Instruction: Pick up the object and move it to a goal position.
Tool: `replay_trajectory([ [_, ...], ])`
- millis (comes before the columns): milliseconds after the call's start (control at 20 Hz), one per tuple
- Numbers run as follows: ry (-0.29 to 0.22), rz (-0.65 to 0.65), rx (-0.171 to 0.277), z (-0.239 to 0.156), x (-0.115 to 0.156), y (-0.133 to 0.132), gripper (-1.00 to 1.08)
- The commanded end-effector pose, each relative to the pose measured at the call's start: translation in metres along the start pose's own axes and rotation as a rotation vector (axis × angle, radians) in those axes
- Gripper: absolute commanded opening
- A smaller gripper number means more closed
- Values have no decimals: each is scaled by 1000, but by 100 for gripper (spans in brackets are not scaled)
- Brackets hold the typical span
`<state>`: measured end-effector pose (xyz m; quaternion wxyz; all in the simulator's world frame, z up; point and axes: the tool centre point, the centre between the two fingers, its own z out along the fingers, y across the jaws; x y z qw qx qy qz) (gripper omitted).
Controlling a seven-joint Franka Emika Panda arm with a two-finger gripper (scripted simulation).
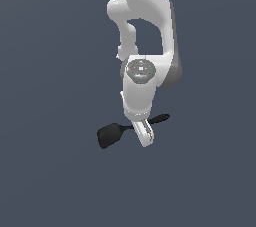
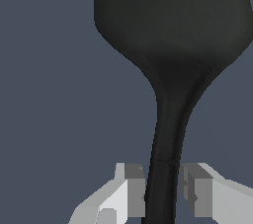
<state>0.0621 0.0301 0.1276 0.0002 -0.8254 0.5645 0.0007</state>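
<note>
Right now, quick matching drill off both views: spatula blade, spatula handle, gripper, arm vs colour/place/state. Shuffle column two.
Column 1:
1. spatula blade
2. spatula handle
3. gripper
4. arm

Column 2:
A. white, coming down from the top of the exterior view
B. thin black shaft running between the two fingers
C. fingers on either side of the shaft, a small gap showing on one side
D. broad black end, toward the exterior view's left

Pairs: 1-D, 2-B, 3-C, 4-A
</note>
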Motion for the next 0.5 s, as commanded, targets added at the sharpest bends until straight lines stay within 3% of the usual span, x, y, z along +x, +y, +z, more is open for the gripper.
replay_trajectory([
  [0, 1, 1, 1, -19, -8, 0, -100],
  [450, 1, 1, 1, -49, -20, -2, -100],
])
